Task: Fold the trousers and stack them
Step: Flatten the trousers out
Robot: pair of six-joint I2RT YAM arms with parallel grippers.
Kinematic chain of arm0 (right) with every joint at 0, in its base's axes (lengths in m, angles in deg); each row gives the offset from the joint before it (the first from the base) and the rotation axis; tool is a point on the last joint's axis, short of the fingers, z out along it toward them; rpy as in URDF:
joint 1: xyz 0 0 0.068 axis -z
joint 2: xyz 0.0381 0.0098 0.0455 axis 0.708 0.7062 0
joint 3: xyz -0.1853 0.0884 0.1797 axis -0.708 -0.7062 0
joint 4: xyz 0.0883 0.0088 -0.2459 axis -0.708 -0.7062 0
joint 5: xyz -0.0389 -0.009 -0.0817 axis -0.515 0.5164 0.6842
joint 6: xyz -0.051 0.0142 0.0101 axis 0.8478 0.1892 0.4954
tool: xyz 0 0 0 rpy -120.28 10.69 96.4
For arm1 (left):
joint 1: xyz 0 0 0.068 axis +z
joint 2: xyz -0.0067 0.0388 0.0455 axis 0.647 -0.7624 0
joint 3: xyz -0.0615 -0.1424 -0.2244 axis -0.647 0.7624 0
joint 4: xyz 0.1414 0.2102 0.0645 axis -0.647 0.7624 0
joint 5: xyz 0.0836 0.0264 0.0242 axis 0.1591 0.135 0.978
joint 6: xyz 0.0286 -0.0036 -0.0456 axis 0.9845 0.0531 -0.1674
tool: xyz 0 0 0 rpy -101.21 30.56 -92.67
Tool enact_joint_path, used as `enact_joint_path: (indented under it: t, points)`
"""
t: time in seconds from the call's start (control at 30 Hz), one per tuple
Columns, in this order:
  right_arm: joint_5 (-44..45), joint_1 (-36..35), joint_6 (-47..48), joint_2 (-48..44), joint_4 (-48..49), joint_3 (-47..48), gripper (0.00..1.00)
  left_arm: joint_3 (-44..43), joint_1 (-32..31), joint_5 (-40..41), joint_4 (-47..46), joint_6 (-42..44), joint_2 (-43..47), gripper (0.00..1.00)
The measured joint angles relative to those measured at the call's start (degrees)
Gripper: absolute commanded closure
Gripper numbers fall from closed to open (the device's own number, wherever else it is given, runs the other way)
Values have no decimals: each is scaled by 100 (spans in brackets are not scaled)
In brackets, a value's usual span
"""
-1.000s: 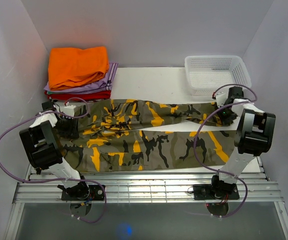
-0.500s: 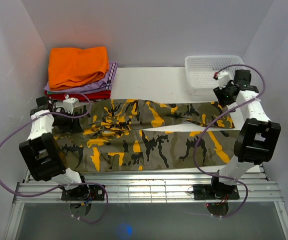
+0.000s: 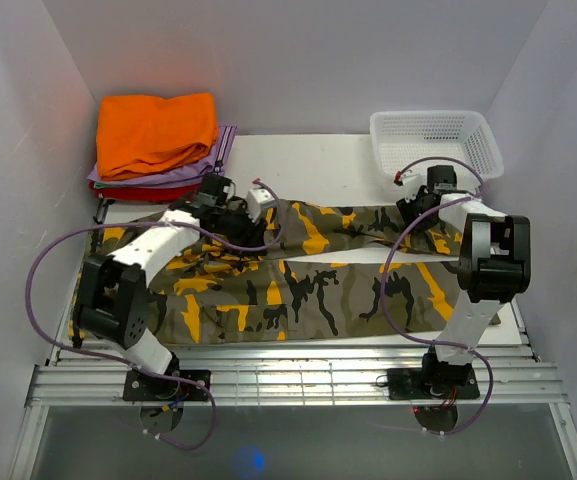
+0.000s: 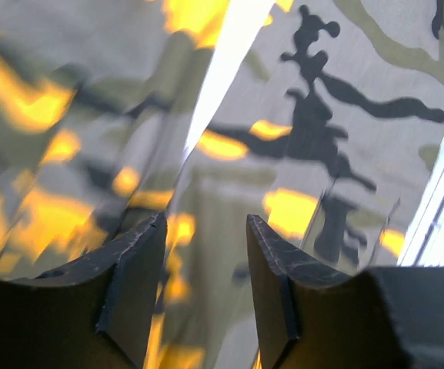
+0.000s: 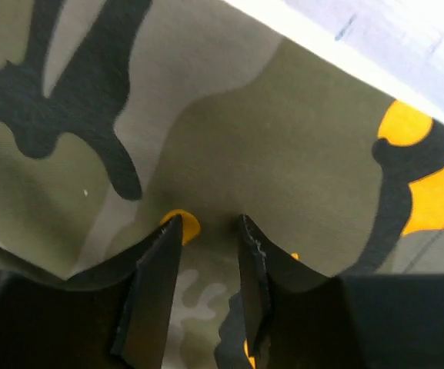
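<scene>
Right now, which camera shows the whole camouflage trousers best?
The top external view: it shows the trousers whole, with both legs spread flat across the table. The left wrist view gives only a blurry close-up of cloth around a white gap. The right wrist view shows just a patch by one edge.

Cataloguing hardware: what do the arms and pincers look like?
The left arm and right arm are white links with bulky black joint housings, a purple cable looping along each. The left pincer and right pincer have dark wedge-shaped fingers.
</scene>
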Motion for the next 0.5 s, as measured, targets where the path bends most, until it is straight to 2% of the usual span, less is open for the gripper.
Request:
enact_joint_path:
  t: [0.13, 0.27, 0.43, 0.5]
  points:
    - [382, 15, -9, 83, 529, -109, 60, -111, -1001, 531, -767, -564, -802, 45]
    - [802, 9, -13, 129, 979, -170, 60, -509, -1716, 1113, -1335, -903, -1650, 45]
    - [1261, 9, -11, 197, 1388, -234, 60, -828, -2153, 1661, -1803, -1174, -2345, 47]
    - [1403, 17, -11, 223, 1475, -234, 60, -944, -2188, 1727, -1897, -1270, -2581, 52]
